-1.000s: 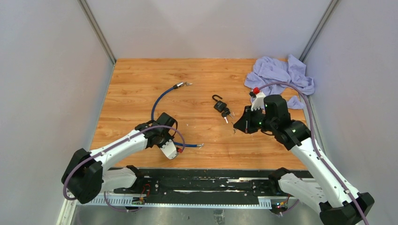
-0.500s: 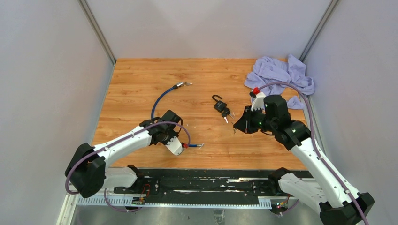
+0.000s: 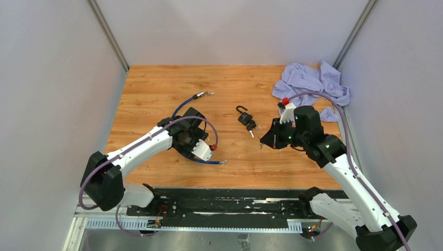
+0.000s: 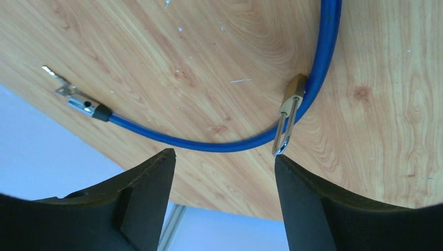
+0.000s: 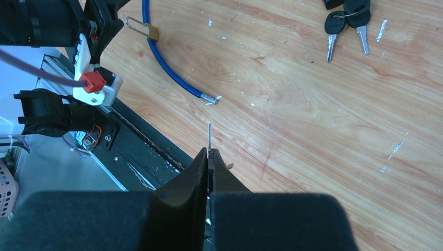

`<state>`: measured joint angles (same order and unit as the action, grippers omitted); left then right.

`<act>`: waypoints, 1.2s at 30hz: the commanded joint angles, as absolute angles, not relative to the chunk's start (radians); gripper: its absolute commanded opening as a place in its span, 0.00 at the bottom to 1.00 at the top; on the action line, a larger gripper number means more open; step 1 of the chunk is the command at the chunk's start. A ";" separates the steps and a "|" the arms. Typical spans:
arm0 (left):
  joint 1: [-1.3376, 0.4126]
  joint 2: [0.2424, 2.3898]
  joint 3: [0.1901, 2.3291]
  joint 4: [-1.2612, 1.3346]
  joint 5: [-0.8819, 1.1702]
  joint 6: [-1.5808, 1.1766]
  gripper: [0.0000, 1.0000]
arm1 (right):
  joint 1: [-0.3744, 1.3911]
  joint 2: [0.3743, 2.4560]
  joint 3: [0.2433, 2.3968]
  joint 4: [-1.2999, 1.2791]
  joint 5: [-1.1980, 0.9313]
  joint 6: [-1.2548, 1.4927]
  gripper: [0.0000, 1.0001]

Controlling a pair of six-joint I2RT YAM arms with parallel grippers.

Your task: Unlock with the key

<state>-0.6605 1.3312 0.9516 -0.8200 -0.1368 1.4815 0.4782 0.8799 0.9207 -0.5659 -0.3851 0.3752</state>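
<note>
Right gripper (image 5: 209, 159) is pinched tight on a thin key (image 5: 209, 135), blade poking out edge-on past the tips, hovering right of centre. Left gripper (image 4: 223, 159) is spread wide and empty, just above the small brass padlock (image 4: 292, 97), near-left of centre. The lock touches the blue cable (image 4: 209, 146); can't tell if it's hooked round it. Black padlock (image 3: 243, 116) with its own keys (image 5: 345, 23) lies mid-table. I take the brass one as the target, not certain. I'd drop left straight down, clamp the body not the shackle, and turn the keyhole end toward the right arm. Then key in level and slow: any tilt and that thin blade slips in the pads
</note>
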 commanded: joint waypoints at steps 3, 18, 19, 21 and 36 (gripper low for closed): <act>-0.591 1.392 0.957 -0.910 -0.014 1.520 0.72 | 0.465 0.855 0.924 -0.580 -0.376 0.373 0.01; -0.643 1.510 0.896 -0.784 -0.115 1.586 0.64 | 0.465 0.868 0.944 -0.610 -0.350 0.365 0.01; -0.644 1.521 0.899 -0.783 -0.121 1.581 0.62 | 0.465 0.868 0.944 -0.610 -0.350 0.367 0.01; -0.646 1.540 0.902 -0.782 -0.130 1.567 0.58 | 0.465 0.869 0.943 -0.610 -0.350 0.370 0.01; -0.647 1.525 0.865 -0.790 -0.136 1.534 0.40 | 0.465 0.870 0.942 -0.611 -0.344 0.371 0.00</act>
<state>-0.6392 1.5436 0.8726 -0.7811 -0.1379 1.5536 0.4782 0.8761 0.9207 -0.6041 -0.3622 0.3744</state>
